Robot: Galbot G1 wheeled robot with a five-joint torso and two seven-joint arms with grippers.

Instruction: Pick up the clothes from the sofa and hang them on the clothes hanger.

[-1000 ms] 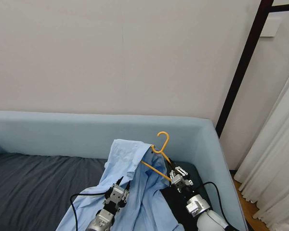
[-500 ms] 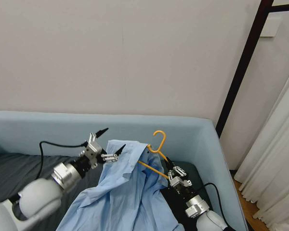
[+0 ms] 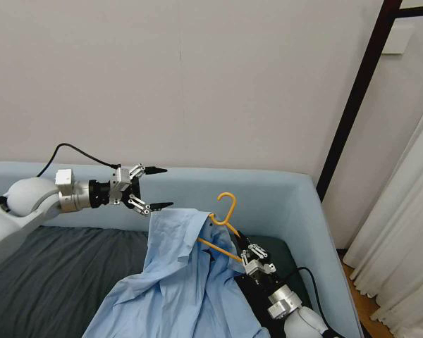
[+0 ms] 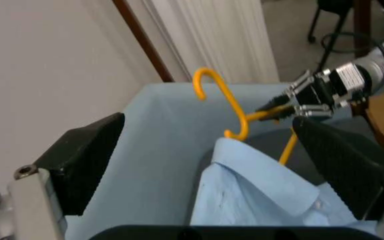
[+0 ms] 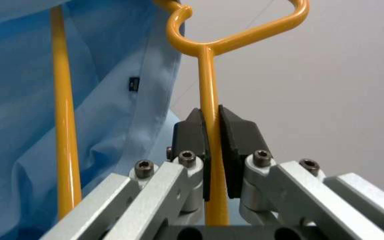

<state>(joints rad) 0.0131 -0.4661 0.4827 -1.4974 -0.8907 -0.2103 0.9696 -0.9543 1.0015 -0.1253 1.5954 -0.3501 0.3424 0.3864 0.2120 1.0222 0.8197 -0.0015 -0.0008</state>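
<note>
**Shirt draped on hanger, held at the sofa's right end**

The left arm reaches in from the left, above the dark seat of the pale blue sofa (image 3: pixel 49 184). The left gripper (image 3: pixel 169 187) is spread wide and grips nothing. Its lower fingertip is just beside the top edge of the light blue shirt (image 3: pixel 176 282); whether they touch cannot be told. The shirt hangs over an orange hanger (image 3: pixel 224 211), collar uppermost, and its lower part lies spread on the seat. The hanger's hook stands free above the collar, in front of the sofa's backrest. To the right and lower down, near the sofa's right arm, the right gripper (image 3: pixel 253 259) is clamped on one orange bar of the hanger. In the right wrist view, its black pads (image 5: pixel 237 142) press that bar from both sides. A black pole (image 3: pixel 352 98) leans up the wall, and a white curtain (image 3: pixel 409 232) hangs at the far right.
</note>
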